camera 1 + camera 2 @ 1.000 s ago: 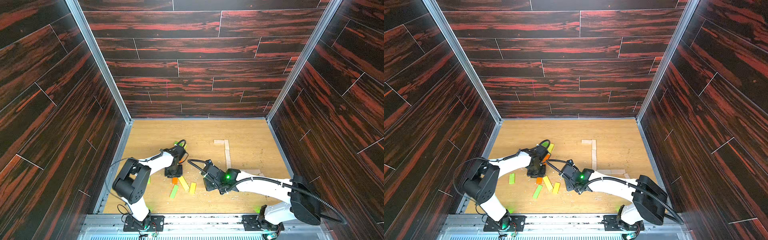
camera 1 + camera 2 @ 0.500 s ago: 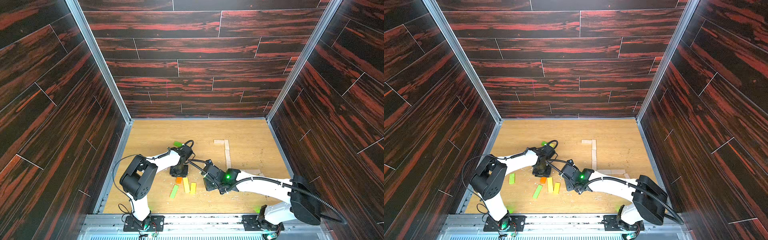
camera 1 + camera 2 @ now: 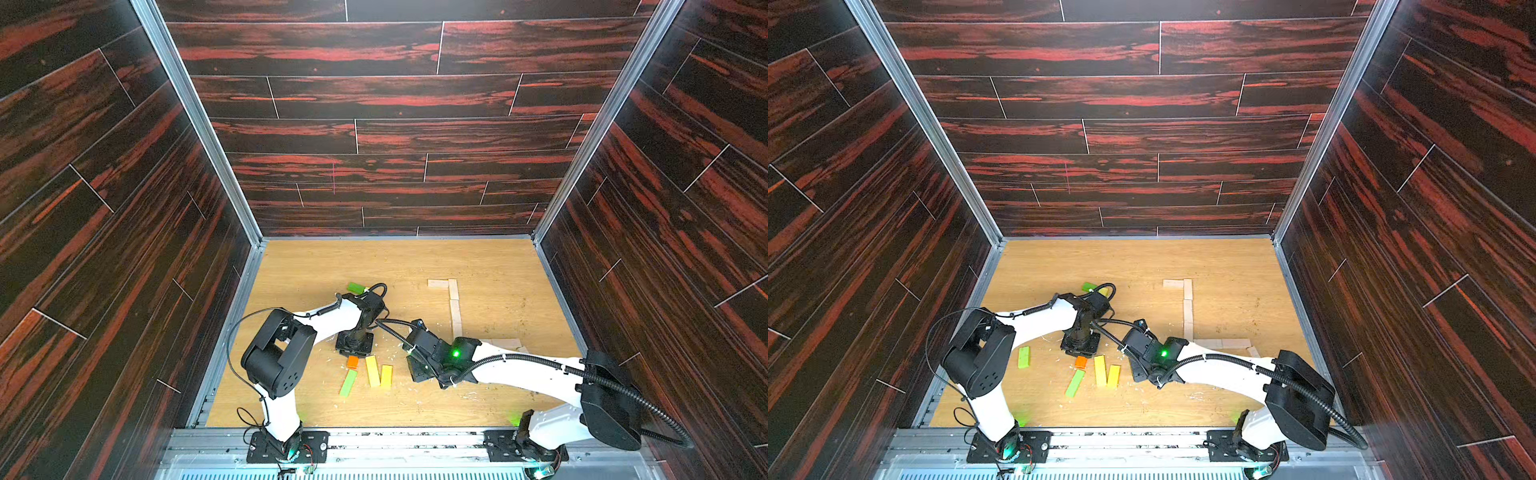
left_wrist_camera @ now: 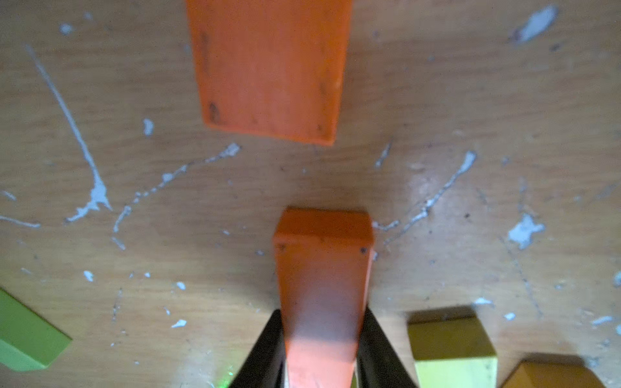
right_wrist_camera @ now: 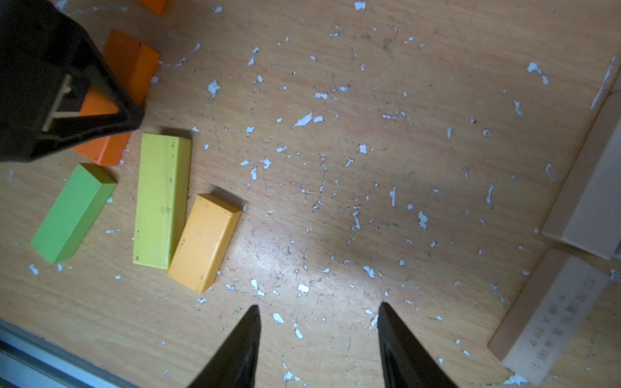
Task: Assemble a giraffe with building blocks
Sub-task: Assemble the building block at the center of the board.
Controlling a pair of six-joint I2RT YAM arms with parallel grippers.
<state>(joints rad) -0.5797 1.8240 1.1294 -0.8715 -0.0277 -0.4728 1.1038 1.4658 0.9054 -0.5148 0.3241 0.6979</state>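
Far left, in a top view: a green rectangular wooden plank (image 3: 1024, 357) lies flat and alone on the scuffed wooden floor (image 3: 1142, 266), beside the left arm.

The left gripper (image 4: 322, 314) is clenched on an orange rectangular wooden plank (image 4: 322, 255). Its black fingers (image 4: 268, 349) press against the plank's two long sides. Cannot tell whether the plank's free end rests on the floor. A second orange plank (image 4: 268, 67) lies flat just beyond that end, apart from it. On the far side of the left wrist a bright green plank (image 3: 356, 287) is partly hidden by cable.

Nearer the robot's base, three planks lie flat. The light green plank (image 5: 74, 215) sits apart. The yellow-green plank (image 5: 163, 201) and amber plank (image 5: 205, 242) lie side by side, touching or nearly so.

To the right of these, the right gripper (image 5: 319, 322) is released. Its jaws stand apart with nothing between them, over bare floor flecked with white chips.

Right side: pale plain wooden planks (image 3: 456, 309) lie end to end in a line running away from the robot. One pale end plank (image 3: 438, 283) is turned leftward at the far end. More pale planks (image 3: 505, 343) lie crosswise at the near end, partly hidden by the right arm.
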